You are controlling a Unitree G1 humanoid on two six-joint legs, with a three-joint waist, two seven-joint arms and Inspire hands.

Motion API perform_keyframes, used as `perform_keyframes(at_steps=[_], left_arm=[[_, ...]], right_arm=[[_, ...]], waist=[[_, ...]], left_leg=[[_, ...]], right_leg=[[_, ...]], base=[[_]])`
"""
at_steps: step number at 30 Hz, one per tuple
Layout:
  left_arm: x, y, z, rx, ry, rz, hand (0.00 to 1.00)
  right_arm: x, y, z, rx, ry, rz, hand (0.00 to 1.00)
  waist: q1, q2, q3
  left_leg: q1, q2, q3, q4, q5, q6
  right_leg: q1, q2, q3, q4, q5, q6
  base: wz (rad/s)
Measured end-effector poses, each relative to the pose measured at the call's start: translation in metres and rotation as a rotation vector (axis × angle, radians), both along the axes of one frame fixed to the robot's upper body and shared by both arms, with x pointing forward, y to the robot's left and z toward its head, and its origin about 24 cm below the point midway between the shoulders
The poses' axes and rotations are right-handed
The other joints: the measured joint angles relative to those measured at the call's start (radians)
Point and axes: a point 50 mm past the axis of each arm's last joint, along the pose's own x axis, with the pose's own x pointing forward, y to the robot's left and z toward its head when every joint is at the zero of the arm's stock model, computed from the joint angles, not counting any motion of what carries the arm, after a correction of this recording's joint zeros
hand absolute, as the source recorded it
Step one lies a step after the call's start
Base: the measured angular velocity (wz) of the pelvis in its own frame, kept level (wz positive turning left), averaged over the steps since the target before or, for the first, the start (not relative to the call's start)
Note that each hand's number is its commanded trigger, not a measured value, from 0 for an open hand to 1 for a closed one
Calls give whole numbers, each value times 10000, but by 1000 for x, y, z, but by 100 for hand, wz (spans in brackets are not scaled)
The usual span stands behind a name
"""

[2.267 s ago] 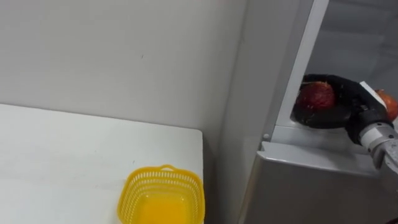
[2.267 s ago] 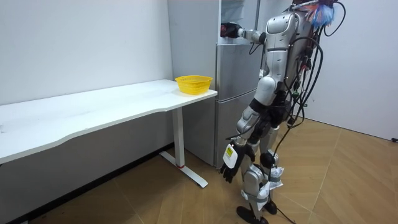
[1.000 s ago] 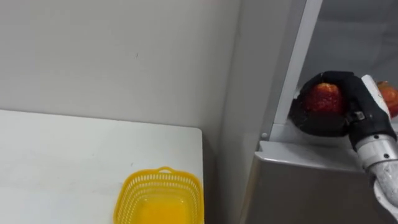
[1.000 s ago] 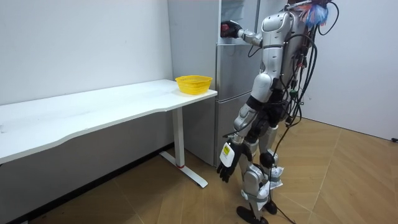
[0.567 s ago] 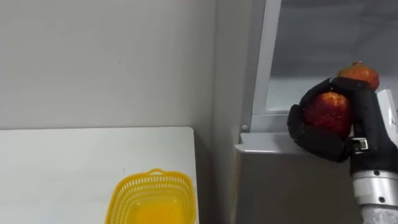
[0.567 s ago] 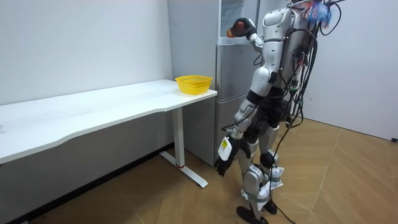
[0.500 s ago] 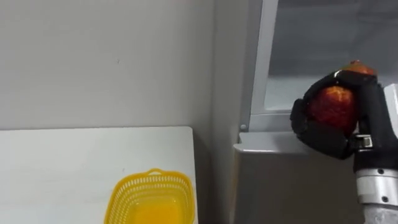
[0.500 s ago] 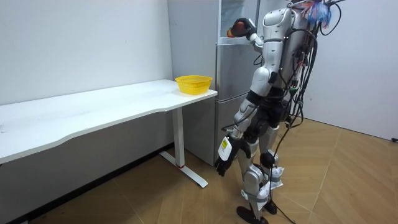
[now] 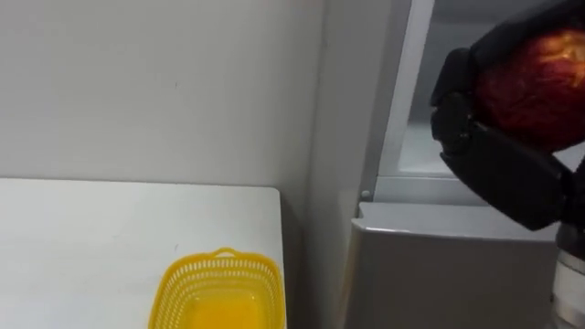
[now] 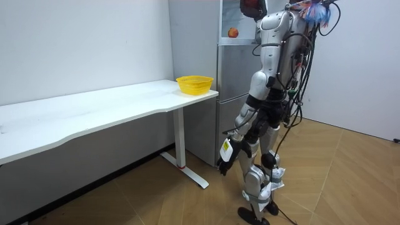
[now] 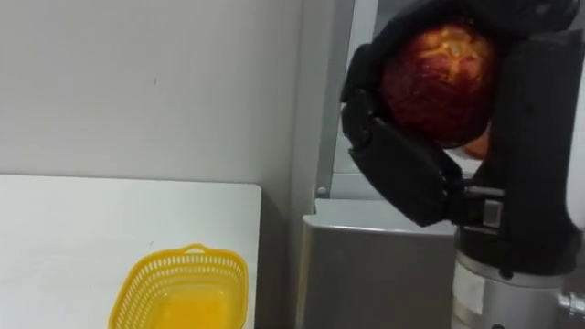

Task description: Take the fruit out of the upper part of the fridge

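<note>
Before the open upper fridge (image 9: 405,110), near a yellow basket (image 9: 219,285), the right hand (image 11: 402,174) clasps a red apple (image 11: 439,82) held high. Likely firm, smooth, light; best cupped round its sides. The left hand (image 10: 227,161) hangs low, state unclear.

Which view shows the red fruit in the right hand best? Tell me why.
The right eye view: the red fruit sits large in the upper right, the right hand curled round it. The left eye view cuts it off at the edge. The room view shows it tiny, high by the fridge.
</note>
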Motion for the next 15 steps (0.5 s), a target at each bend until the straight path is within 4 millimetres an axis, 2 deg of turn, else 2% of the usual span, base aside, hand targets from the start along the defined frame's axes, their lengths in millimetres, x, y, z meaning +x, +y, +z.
perform_keyframes(at_steps=[4, 8, 15], left_arm=[[1, 2, 1, -22, 29, -28, 0], [9, 0, 1, -129, 1, -420, 0], [16, -3, 1, -273, 20, -785, 0]], right_arm=[[-4, 13, -1, -764, -83, 312, 100], [-3, 23, -5, -1090, 178, 785, 100], [13, 41, -27, -2589, 1527, 1007, 100]], waist=[[41, -62, 3], [273, -79, 14], [701, -157, 64]], left_leg=[[-44, -7, -23, 6, 1, -1], [-50, -10, -27, 8, 0, 1], [-132, -18, -253, 14, 2, -2]], right_leg=[[-32, 1, -1, -13, 0, 0], [-41, -4, -12, -8, 2, 2], [-15, -16, -255, -18, 4, 4]], base=[[0], [0], [10]])
